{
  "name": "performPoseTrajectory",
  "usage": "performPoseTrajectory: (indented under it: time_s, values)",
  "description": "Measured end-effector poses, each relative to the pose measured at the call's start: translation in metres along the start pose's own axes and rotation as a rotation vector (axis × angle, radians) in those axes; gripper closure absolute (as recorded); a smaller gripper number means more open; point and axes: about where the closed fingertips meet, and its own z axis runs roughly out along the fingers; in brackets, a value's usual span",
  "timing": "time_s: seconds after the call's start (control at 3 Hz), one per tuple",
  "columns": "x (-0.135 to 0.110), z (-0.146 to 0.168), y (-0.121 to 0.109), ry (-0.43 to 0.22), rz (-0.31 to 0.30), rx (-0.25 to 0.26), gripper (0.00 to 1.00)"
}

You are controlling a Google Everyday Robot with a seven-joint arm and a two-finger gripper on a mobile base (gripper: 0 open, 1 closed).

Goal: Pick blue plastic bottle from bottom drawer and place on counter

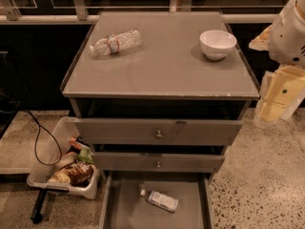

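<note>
The blue plastic bottle (162,200) lies on its side in the bottom drawer (125,205), white cap pointing toward the drawer's left side, slightly right of the middle of the tray. Lying flat, it offers its labelled body as the likeliest place to grip from above. The drawer is pulled well out past the two knobbed drawers (157,133) above it, which leaves the bottle uncovered and within reach from overhead.

Above these is the table (162,73), the cabinet's grey top that serves as the counter. A crinkled clear bottle (116,42) lies near its far-left corner and a white bowl (218,43) stands near its far-right corner. The middle and the whole near edge are bare, so that is probably the natural spot to set the bottle down.

The gripper (279,97) hangs just off the table's right edge, near the near-right corner, well apart from the bottle and holding nothing that I can see. It is fully open. Judging by this, the pick has not begun. The arm would need to swing left and drop low in front of the cabinet.
</note>
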Motion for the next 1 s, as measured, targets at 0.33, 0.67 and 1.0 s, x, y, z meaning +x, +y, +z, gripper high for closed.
performPoseTrajectory:
  time_s: [0.33,0.67,1.0]
  values:
    - [0.0,0.0,0.0,0.0,0.0,0.0,0.0]
    - [0.008,0.021,0.001,-0.011,0.019,-0.026,0.0]
    - [0.024,0.063,0.004,-0.05,0.033,-0.069,0.0]
